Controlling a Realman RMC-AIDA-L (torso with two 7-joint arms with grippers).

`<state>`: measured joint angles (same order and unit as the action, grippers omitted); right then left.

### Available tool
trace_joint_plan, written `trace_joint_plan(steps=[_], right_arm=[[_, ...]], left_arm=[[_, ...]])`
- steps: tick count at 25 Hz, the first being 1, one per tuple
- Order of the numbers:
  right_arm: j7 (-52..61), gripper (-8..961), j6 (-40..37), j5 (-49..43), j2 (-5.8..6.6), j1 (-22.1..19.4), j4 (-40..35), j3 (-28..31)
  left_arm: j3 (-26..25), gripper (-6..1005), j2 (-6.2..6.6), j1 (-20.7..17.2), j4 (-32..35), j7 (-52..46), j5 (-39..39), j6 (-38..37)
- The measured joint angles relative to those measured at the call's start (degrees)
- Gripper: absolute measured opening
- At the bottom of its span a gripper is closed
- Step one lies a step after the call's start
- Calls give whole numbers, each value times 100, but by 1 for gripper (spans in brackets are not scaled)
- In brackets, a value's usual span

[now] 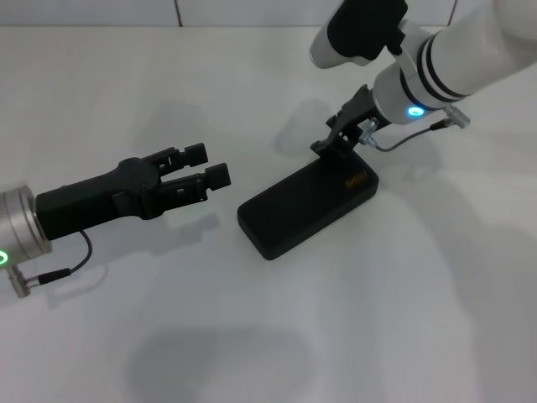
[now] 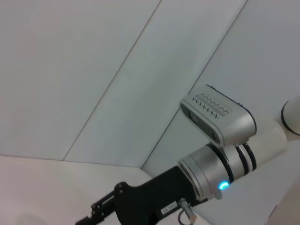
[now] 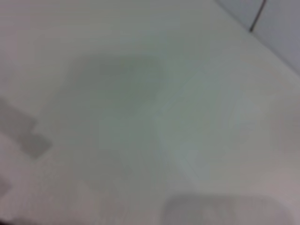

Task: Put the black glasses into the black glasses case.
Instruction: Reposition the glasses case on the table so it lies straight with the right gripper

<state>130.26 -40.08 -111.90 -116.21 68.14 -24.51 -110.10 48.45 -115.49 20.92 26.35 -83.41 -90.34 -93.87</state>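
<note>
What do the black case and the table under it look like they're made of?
The black glasses case: matte black, probably hard plastic or leatherette shell; it shows no glare, rounded edges and small orange lettering. The table: smooth white, likely laminate, with soft shadows.

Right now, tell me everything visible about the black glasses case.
The black glasses case is a matte black, rounded-rectangular hard case with small orange lettering near one end. It lies shut and flat on the white table, set diagonally. The right hand is at its far end; contact is unclear. The left hand is apart, open.
</note>
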Motion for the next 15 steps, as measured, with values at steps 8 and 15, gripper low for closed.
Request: trace_joint_plan(steps=[8, 15], right_arm=[[0, 459, -388, -37, 42, -9, -86, 19], [-6, 458, -826, -811, 78, -215, -316, 811]], left_arm=[[-18, 879, 26, -23, 1, 0, 0, 0], [-20, 879, 36, -24, 2, 0, -2, 1]])
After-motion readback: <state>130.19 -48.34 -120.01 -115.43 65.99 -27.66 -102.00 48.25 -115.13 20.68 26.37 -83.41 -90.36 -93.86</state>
